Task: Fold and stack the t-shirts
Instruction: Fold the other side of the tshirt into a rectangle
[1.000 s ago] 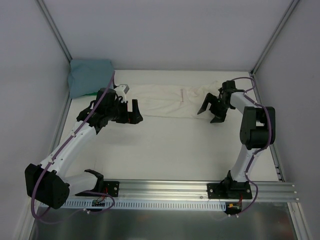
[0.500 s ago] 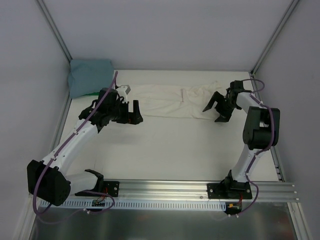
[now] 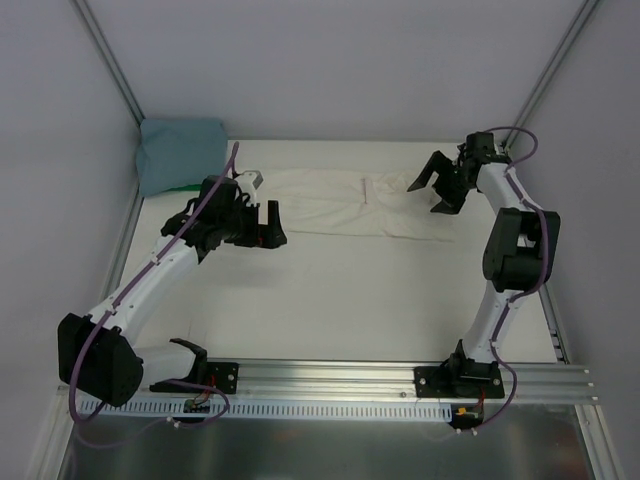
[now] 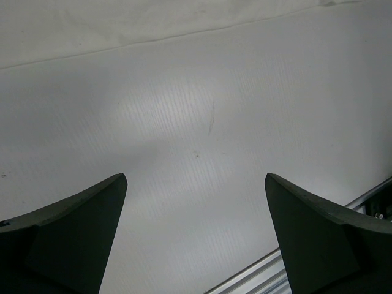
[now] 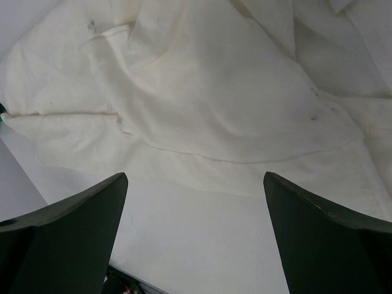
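My left end effector [image 3: 272, 228] and right end effector [image 3: 428, 197] both gape wide and hold nothing. The cream t-shirt [image 3: 340, 205] stretches across the far desk [image 3: 340, 300]; the teal t-shirt [image 3: 180, 152] lies folded in the far-left corner. I should pinch the cream hem's two ends low and evenly.

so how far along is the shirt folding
Done: cream shirt lies as a long strip. In hand: nothing; left fingers and right fingers are open, the right over its end. To do: finish folding, stack with the teal shirt in the far-left corner.
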Controlling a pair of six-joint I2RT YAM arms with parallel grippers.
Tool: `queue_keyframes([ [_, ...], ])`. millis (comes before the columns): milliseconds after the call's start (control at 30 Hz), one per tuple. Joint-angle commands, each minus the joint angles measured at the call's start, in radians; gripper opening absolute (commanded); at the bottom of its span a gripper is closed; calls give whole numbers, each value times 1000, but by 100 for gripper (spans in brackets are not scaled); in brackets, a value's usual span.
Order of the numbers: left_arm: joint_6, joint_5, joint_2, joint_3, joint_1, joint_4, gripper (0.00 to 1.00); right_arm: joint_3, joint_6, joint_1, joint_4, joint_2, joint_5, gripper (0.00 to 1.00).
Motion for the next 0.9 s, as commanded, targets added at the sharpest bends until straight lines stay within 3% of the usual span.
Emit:
queue_keyframes([
  [0, 14, -7, 14, 20, -11, 12, 99, 57, 12, 2, -50, 79, -15, 99],
  [367, 26, -10, 63, 42, -11, 18, 99, -23, 11, 5, -24, 125, 12, 100],
  [600, 45, -14, 84, 66, -11, -3, 99, 11, 37, -35, -15, 174, 64, 100],
  [867, 91, -37, 133, 112, -9, -68, 99, 297, 80, -64, -60, 364, 46, 99],
])
